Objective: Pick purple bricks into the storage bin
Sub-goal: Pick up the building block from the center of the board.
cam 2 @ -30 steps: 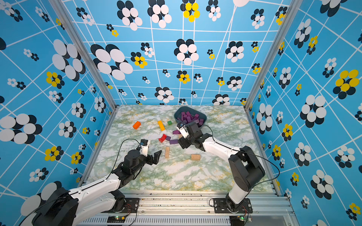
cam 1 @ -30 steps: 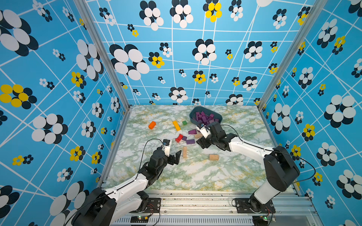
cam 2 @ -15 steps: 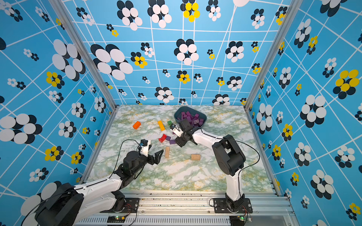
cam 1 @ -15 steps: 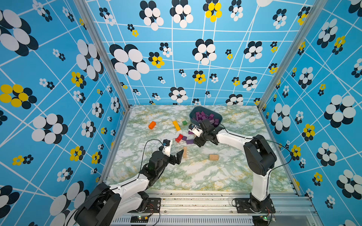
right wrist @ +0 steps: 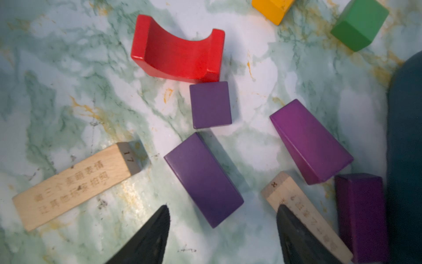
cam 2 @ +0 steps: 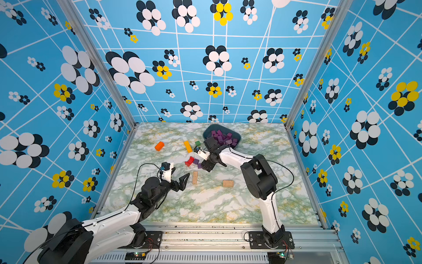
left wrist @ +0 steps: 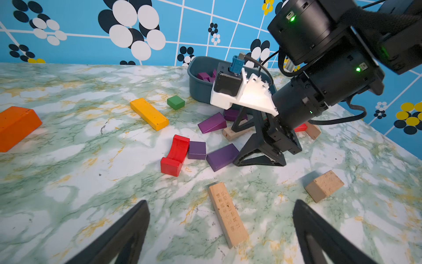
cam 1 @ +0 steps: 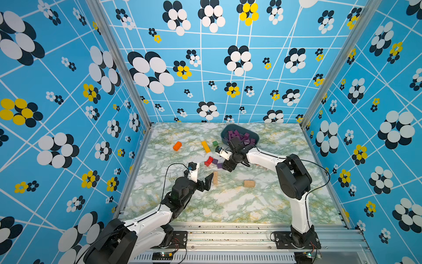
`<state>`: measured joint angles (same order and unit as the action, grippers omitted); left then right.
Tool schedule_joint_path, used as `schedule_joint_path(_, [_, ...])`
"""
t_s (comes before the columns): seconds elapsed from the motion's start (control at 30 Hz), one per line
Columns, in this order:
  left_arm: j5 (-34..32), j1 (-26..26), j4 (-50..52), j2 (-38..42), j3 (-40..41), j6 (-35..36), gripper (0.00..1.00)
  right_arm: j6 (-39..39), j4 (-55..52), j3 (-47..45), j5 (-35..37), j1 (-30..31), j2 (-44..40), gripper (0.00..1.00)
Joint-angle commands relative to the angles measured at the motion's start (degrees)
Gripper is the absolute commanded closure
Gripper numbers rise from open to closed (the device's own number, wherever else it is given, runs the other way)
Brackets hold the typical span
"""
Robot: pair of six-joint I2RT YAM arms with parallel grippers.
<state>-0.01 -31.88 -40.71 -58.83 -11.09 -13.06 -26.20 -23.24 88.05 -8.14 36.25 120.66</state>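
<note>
The storage bin (cam 1: 225,135) (cam 2: 206,134) stands at the back of the table, with several purple bricks (cam 1: 239,136) heaped in it. Loose on the table in front of it lie a purple cube (right wrist: 210,104), a purple bar (right wrist: 203,179), a purple wedge (right wrist: 310,141) and one more purple block (right wrist: 360,212). My right gripper (right wrist: 222,206) (cam 1: 228,166) is low over them and open, and the bar's near end reaches in between its fingertips. My left gripper (left wrist: 220,202) (cam 1: 202,177) hangs open and empty over a tan bar (left wrist: 227,214).
A red arch (right wrist: 175,52) touches the purple cube. A yellow bar (left wrist: 149,113), a green cube (left wrist: 175,102) and an orange block (left wrist: 16,125) lie farther back left. Tan blocks (left wrist: 324,186) (right wrist: 303,212) lie near both grippers. Patterned walls close three sides.
My right gripper has swung from beside the bin toward the loose purple bricks and come down over the purple bar, its jaws a little narrower. The left arm has barely moved.
</note>
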Motion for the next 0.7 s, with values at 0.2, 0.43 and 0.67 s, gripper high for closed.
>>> schedule_joint_path(0.2, [-1.4,0.4,1.4,0.8,0.5,0.0,0.0,-1.7,-5.2,6.9,-0.8,1.2,5.2,0.28])
schedule_joint_path(0.43, [-2.0,0.5,2.3,0.2,0.1,-0.4,0.0,-2.4,-7.3,6.9,0.0,1.9,5.5,0.37])
schedule_joint_path(0.67, [-2.7,0.4,3.2,1.0,0.0,-0.4,0.01,-2.3,-7.7,6.2,0.2,2.2,5.9,0.41])
